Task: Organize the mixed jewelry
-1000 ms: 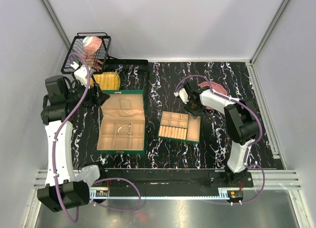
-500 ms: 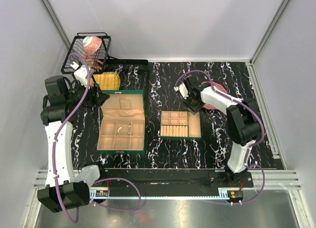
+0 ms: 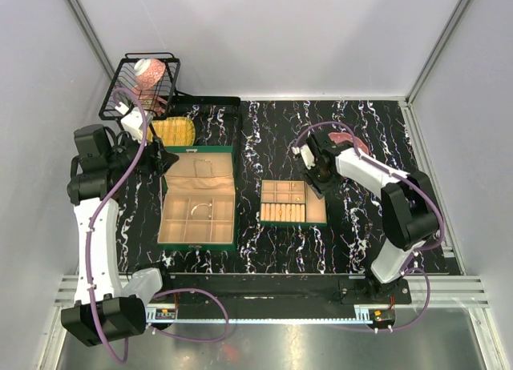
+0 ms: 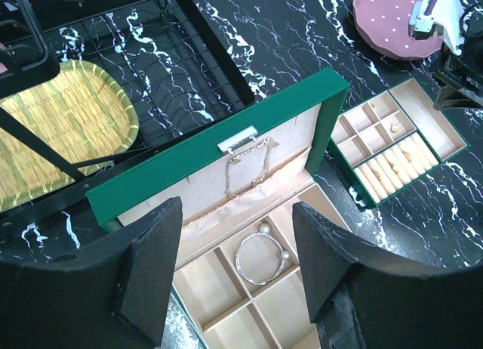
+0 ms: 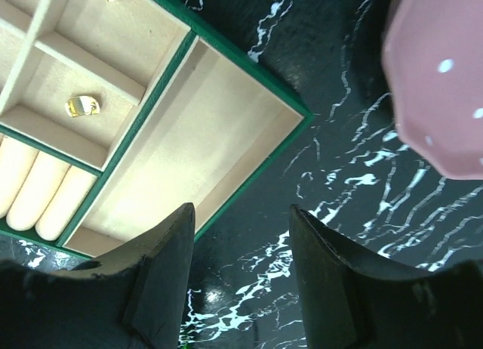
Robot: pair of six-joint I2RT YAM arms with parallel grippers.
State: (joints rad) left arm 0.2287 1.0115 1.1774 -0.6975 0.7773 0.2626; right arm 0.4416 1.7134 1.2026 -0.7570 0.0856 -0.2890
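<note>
Mixed jewelry (image 4: 392, 127) is partly filed, you can see. Start on your left: the left end effector (image 4: 235, 213) hovers spread and empty above the big green box (image 4: 302, 92), where a chain (image 4: 245, 164) sits in the lid and a bangle (image 4: 260, 257) lies in one compartment. Move right: the small tray (image 5: 196, 137) holds two gold pieces (image 5: 83, 105) in separate cells, its long cell bare. Your right end effector (image 5: 240, 213) hangs spread, pinching nothing, over the counter (image 5: 339, 175) between tray and pink plate (image 5: 441, 77). What remains on the plate you can't tell from here, so call it midway at best. Black white-veined counter, pale enclosure walls (image 3: 280, 42) all round.
</note>
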